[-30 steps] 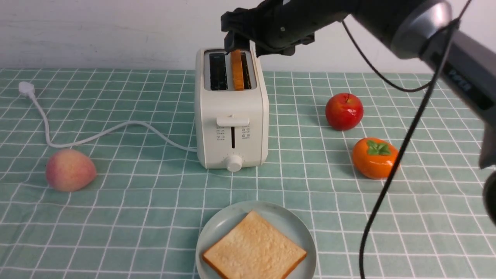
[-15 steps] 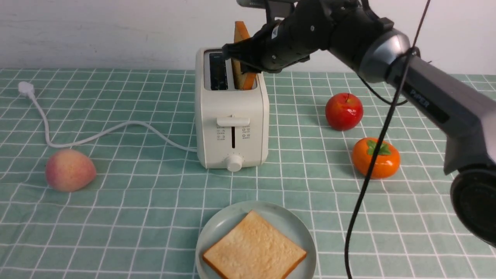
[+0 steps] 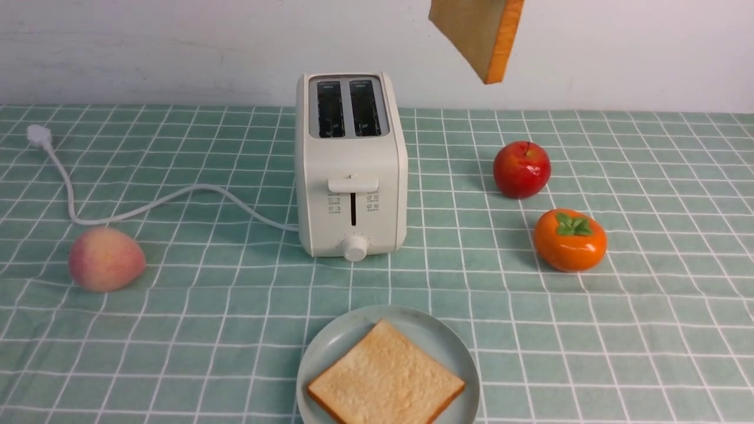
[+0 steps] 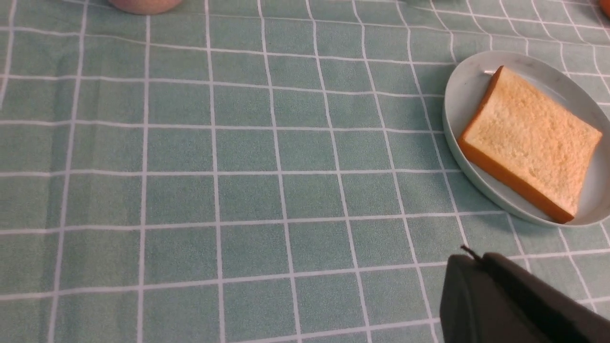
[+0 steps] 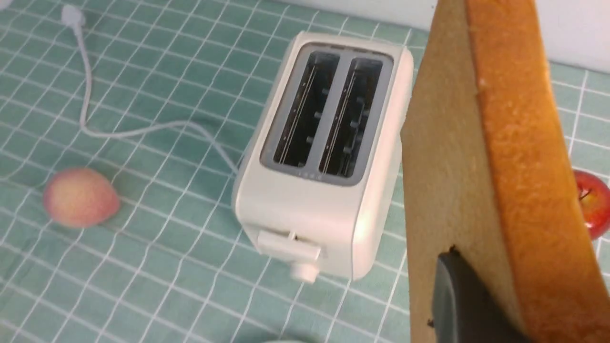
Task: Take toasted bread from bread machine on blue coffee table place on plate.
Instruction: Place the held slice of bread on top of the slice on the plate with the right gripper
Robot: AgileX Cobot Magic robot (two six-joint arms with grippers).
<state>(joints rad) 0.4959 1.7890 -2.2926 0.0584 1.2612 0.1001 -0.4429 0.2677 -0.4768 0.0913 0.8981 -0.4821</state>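
Starting at the near edge of the blue coffee table (image 3: 177, 330), around the middle: the plate (image 3: 330, 347) sits there with the first toast slice (image 3: 386, 377) lying flat in it, turned corner-on. The front view chops off the nearest bit of both.

Further back, the bread machine (image 3: 351, 194) stands upright with its lever facing the camera. Both slots are empty; the right wrist view looks down into them. Its cord (image 3: 147, 203) snakes off to a plug (image 3: 40, 135) by the far-left corner. A peach (image 3: 106, 259) sits toward the left edge, and a persimmon (image 3: 569, 240) and an apple (image 3: 522, 169) sit toward the right, the apple farther back.

The second toast slice (image 3: 477, 29) is up in the air, higher than the bread machine and to its right, tilted with one corner pointing down.

The right gripper (image 5: 476, 314) is pinching it. One dark finger (image 5: 457, 295) presses on the pale face, and the other is hidden behind the slice. In the front view the gripper is out of frame and the slice's top is cut off.

The left gripper (image 4: 495, 295) hangs over the cloth near the plate, pressed together; only a dark chunk of it shows.
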